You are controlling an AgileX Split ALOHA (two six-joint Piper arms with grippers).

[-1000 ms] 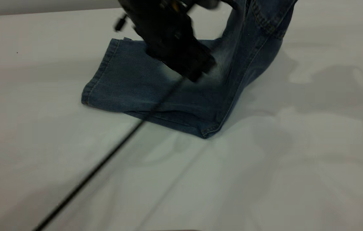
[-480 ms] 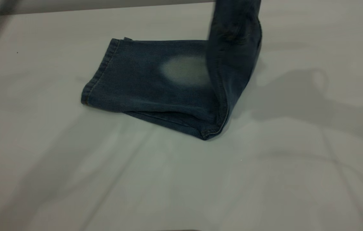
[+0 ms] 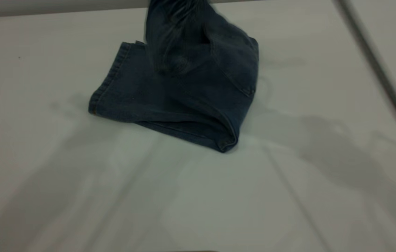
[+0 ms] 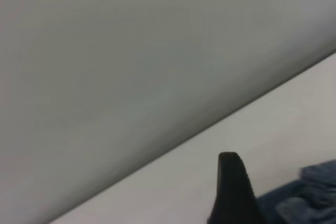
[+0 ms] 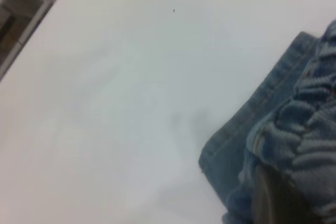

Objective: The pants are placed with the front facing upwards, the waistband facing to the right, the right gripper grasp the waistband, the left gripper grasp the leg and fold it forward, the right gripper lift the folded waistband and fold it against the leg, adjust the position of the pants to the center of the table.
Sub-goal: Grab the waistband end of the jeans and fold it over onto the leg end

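Observation:
The blue denim pants (image 3: 184, 101) lie folded on the white table (image 3: 79, 196), hem to the left. Their upper end rises out of the top of the exterior view and hangs over the leg, hiding the pale patch. The ruffled waistband (image 5: 310, 129) fills one corner of the right wrist view, bunched around my right gripper (image 5: 273, 195), which is shut on it. That gripper is out of the exterior view. My left gripper (image 4: 233, 192) shows only as one dark wedge, held off the table, with a bit of denim (image 4: 310, 192) beyond it.
A blurred grey streak (image 3: 380, 73) runs diagonally across the right side of the exterior view. The table's far edge (image 3: 43, 12) lies just behind the pants. Shadows stretch across the white surface in front.
The lifted waistband end has swung left over the leg, covering the pale patch. The left gripper, over the leg a second ago, has left the exterior view.

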